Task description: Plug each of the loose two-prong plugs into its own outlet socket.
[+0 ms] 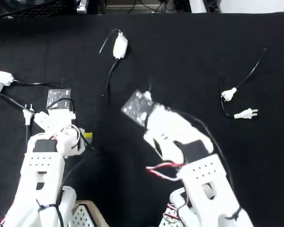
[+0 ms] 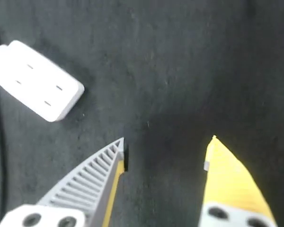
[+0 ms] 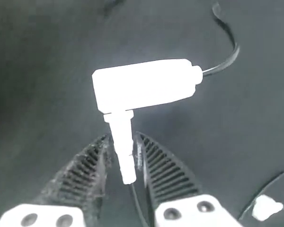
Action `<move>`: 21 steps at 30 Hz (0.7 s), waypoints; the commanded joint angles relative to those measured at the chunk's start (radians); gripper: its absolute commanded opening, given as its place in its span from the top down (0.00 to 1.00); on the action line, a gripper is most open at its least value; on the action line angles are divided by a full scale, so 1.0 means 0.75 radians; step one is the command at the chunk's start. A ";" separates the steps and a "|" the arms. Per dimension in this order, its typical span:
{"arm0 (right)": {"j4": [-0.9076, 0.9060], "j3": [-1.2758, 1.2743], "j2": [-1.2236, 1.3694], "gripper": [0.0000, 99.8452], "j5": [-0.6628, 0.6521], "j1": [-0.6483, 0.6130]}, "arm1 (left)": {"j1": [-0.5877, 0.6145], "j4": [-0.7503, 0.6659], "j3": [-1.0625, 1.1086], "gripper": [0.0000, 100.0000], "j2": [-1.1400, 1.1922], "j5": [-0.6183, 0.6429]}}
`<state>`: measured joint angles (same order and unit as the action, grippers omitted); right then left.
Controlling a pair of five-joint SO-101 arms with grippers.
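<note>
Your right claw (image 3: 122,139) clamps one plug (image 3: 124,163) in its socket (image 3: 144,87); left claw (image 2: 167,138) gapes; two loose plugs (image 1: 229,94) (image 1: 246,113) lie right of that socket.

A white plug (image 3: 122,149) butts end-on into a white socket block (image 3: 146,87), at right angles to it. Two loose two-prong plugs — the farther plug (image 1: 228,94), the nearer plug (image 1: 246,113) — lie close together, black cords trailing.

Matt black cloth is covering the table (image 1: 189,56). The socket (image 3: 144,87) and plug (image 3: 122,156) are showing smooth white plastic; the right gripper (image 3: 122,144) is showing ribbed plastic.
</note>
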<state>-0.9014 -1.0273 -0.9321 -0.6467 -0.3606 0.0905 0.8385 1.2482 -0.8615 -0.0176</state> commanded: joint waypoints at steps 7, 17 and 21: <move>0.117 0.789 0.735 0.99 0.139 0.049 | 0.015 -0.141 0.015 0.72 -0.010 0.008; 0.604 1.280 1.452 0.99 0.342 0.219 | 0.015 -0.149 0.015 0.72 -0.010 0.004; 0.601 1.597 1.797 0.99 0.423 0.223 | 0.015 -0.155 0.015 0.72 -0.010 0.004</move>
<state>-0.4718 -0.0391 0.2800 -0.3751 -0.2087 0.0905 0.7434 1.2712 -0.8615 -0.0176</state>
